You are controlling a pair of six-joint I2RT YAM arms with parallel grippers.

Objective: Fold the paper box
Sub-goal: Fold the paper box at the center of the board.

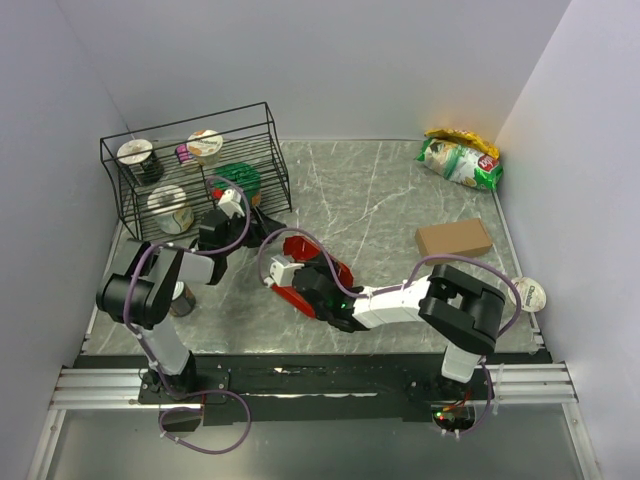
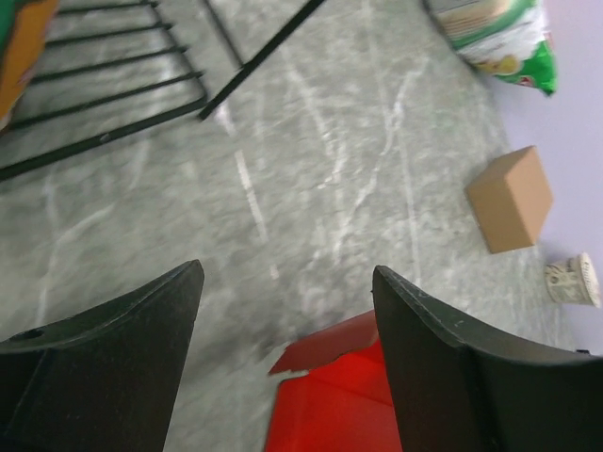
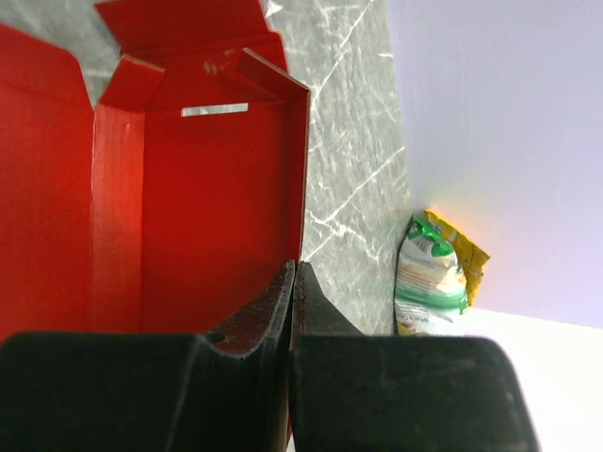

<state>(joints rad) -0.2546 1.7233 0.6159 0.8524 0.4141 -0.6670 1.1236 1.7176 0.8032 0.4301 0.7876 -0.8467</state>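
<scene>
At the near right edge of the desk, just a small white cup, well apart from the rest.

A little farther in, left of centre: the paper box, bright red, resting on the desk and half formed. Inside turned toward the right wrist camera, side walls standing, end flaps splayed out at the far end. Gripped by the right tool, reaching in from the right, fingers squeezed together on the top edge of one side wall, thin card pinched between them.

Just beyond and to the left, near the front of the basket: the left tool, spread wide and holding nothing, hanging over the desk with a red corner of the box showing low between its fingers. Impossible to tell whether touching the card or clear of it.

Farther back on the right, a plain brown cardboard box, flat on the desk, well apart from the red one. On the far left, a black wire basket with several cups inside.

Last, in the far right corner against the wall, a green and yellow snack bag.
</scene>
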